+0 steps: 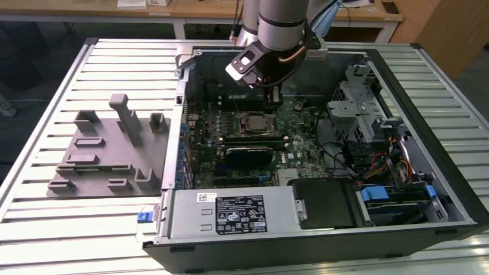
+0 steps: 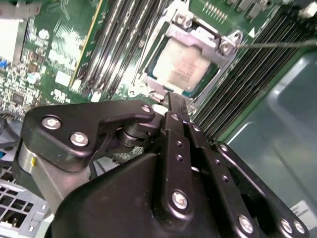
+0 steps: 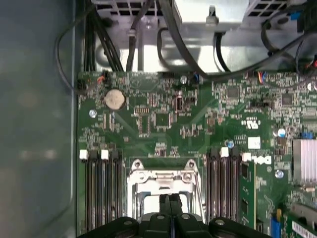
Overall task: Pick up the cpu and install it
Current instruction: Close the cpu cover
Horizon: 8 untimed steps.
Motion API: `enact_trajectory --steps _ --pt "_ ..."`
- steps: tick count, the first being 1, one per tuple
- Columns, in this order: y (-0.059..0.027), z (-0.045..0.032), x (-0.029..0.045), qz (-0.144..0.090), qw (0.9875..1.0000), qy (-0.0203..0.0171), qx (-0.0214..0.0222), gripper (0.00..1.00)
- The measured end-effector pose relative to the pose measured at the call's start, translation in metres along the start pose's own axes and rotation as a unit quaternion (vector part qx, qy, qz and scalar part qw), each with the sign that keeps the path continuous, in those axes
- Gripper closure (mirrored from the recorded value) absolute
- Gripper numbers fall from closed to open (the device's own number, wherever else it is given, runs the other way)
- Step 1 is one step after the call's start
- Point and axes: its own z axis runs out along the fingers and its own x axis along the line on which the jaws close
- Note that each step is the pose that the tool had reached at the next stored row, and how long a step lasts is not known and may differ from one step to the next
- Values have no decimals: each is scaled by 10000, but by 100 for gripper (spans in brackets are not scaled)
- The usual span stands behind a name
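Observation:
The cpu is a silvery square plate lying flat in the motherboard socket, with the metal socket frame around its edge. In the exterior view the cpu sits mid-board inside the open computer case. My gripper hovers just above the socket's edge, its two black fingers pressed together with nothing between them. The first wrist view has the shut fingertips over the socket frame. In the exterior view the gripper hangs beside the socket, toward the exterior view's right.
Memory slots flank the socket on both sides. Black cables run along the case wall. A power supply box fills the near corner of the case. A grey fixture block lies on the slatted table at the exterior view's left.

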Motion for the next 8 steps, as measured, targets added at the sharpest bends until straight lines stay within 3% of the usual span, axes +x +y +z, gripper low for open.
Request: enact_trajectory --steps 8 --pt "-115 55 -24 0 10000 0 0 89"
